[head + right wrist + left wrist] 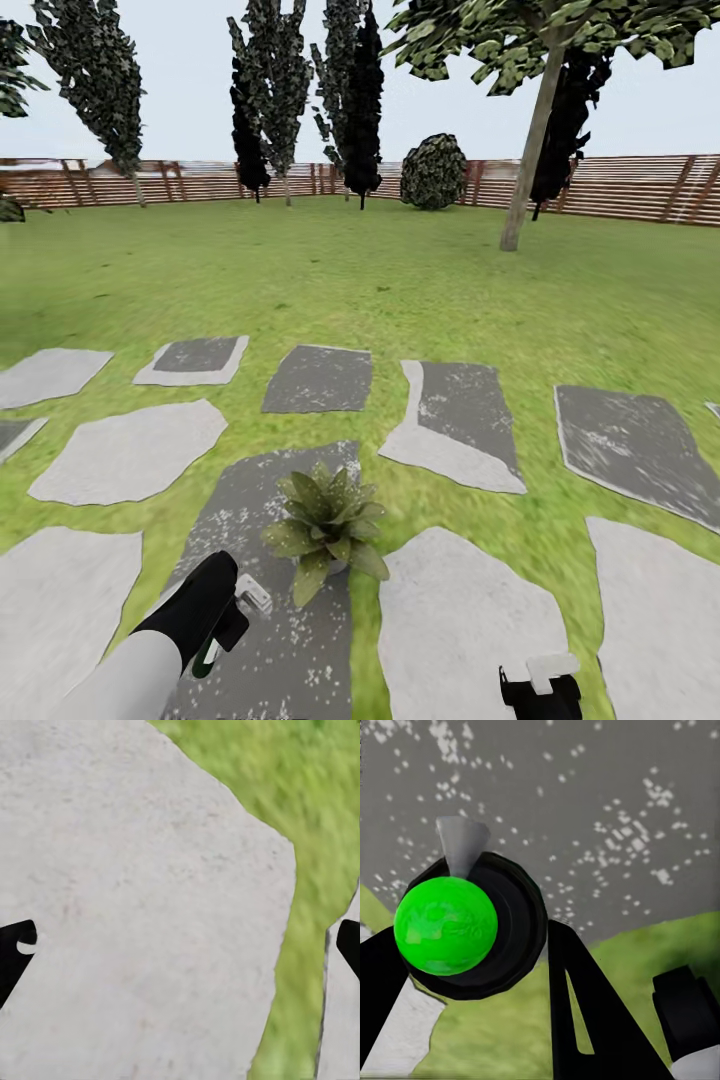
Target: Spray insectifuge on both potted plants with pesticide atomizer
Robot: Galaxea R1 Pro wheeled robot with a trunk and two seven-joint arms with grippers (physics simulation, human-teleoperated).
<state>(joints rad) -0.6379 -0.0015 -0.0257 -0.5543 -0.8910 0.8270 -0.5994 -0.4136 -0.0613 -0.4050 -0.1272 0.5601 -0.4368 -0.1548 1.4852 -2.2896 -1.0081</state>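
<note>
Left gripper (238,610) clenched on the spray bottle (252,594), whitish nozzle aimed toward 1 potted plant (326,525) just ahead and to its right on a dark stepping stone (280,640). Left arm is nearer. Left wrist view adds the bottle's green body (445,925). Right gripper (180,945) released, empty, over a pale stone (135,907).

The pesticide atomizer (240,598) sits gripped in the left pincer (232,612), its whitish nozzle head pointing toward a potted plant (325,525). The plant is a low bunch of pointed green leaves on a dark grey stepping stone (270,640).
</note>
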